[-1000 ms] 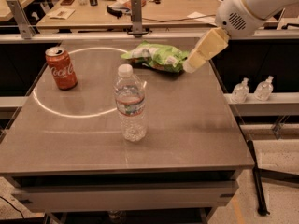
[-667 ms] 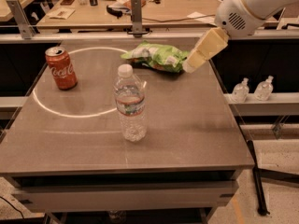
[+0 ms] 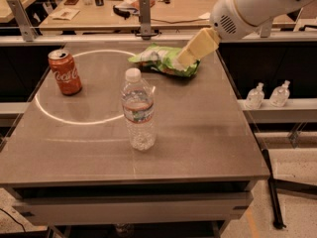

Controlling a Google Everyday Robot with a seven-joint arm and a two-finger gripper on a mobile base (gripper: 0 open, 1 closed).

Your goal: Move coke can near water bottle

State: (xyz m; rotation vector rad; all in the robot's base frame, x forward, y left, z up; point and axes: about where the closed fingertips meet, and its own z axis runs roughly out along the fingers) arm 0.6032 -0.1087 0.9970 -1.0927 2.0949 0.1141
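Observation:
The coke can point(image 3: 65, 72), red-orange with white script and a silver top, stands upright at the far left of the grey table point(image 3: 208, 133). The water bottle point(image 3: 138, 109), clear and ribbed with a white cap and pale label, stands upright near the table's middle, to the right of and nearer than the can. My gripper point(image 3: 196, 48), beige on a white arm, hangs at the far right of the table over the right end of a green chip bag point(image 3: 161, 59), well apart from both can and bottle. It holds nothing that I can see.
The green chip bag lies at the table's far middle. A bright ring of light point(image 3: 79, 118) marks the tabletop's left half. Two tiny clear bottles point(image 3: 267, 94) stand on a ledge to the right. A cluttered wooden bench point(image 3: 124, 9) lies behind a rail.
My gripper has moved left, from beside the chip bag's right end to over it. The can and the bottle have not moved.

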